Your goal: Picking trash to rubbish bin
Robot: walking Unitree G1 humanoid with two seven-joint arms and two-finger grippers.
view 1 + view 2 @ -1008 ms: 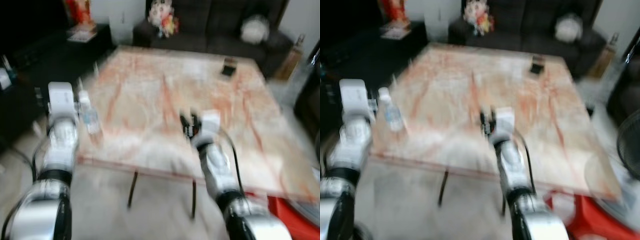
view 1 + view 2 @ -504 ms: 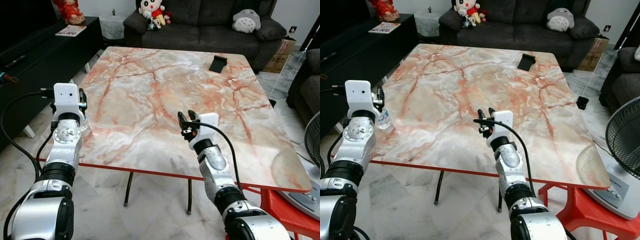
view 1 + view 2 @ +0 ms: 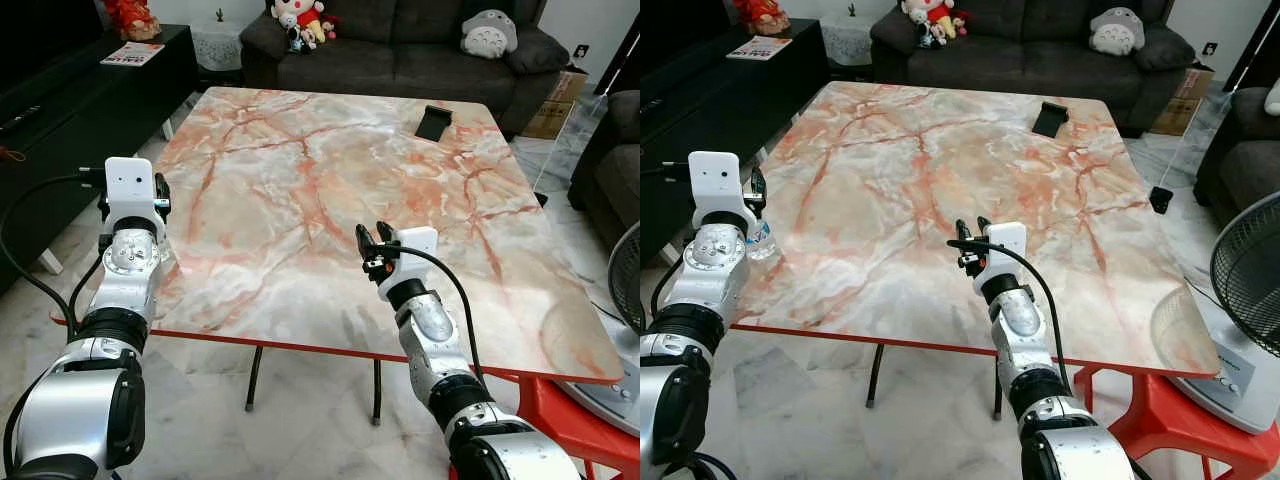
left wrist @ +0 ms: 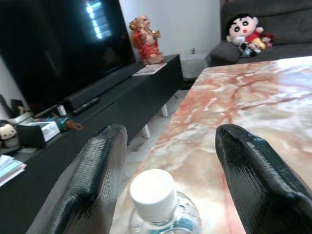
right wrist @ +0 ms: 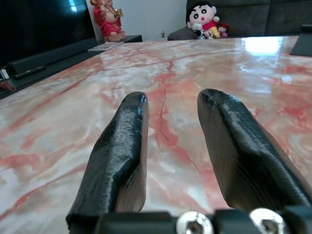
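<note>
A clear plastic water bottle (image 3: 762,240) with a white cap (image 4: 155,192) stands upright near the left edge of the marble table (image 3: 300,170). My left gripper (image 4: 170,135) is open just above it, a black finger (image 4: 97,170) on either side of the cap without touching. In the head views the left wrist hides most of the bottle. My right gripper (image 3: 372,238) hovers open low over the middle front of the table, nothing between its fingers (image 5: 126,141).
A small black object (image 3: 433,122) lies at the table's far right. A dark sofa (image 3: 400,50) with soft toys stands behind, a black TV cabinet (image 3: 90,80) on the left, and a fan (image 3: 1250,290) and a red stool (image 3: 1140,400) on the right.
The blur of a second ago is gone and the whole picture has shifted slightly with the camera. Both grippers have moved a little and stay open.
</note>
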